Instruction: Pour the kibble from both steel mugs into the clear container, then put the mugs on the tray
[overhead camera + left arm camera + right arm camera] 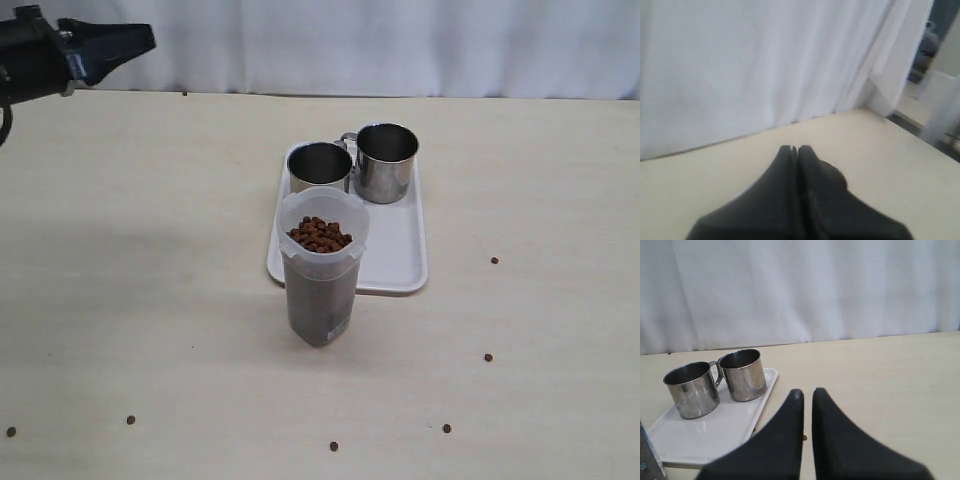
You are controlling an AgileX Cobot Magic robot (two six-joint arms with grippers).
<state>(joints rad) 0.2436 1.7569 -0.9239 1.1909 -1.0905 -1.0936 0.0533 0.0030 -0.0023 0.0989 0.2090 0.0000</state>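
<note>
Kibble (320, 236): brown pellets, heaped to just under the rim of the clear container (320, 300). You may judge the pouring done.

Left gripper (138, 40): fingers pressed together, carrying nothing. It is moving fast above the far left corner of the counter (150, 290), well apart from every item.

Right gripper (807, 396): fingers all but together with a thin slit between them and nothing in it. It is not seen in the exterior view. Its camera looks across the counter at the tray, apart from both mugs.

Steel mugs, two: left mug (320, 166) and right mug (386, 160). They stand upright, side by side, on the far half of the tray (400, 262). Both look empty inside, so you may count this step met too.

Tray: white, mid-counter; its near half is bare.

Clear container: upright at the tray's near left corner. You cannot tell whether it touches the tray.

Stray pellets (489, 357): several lie scattered along the near edge and toward the right edge. Log them as spill.
</note>
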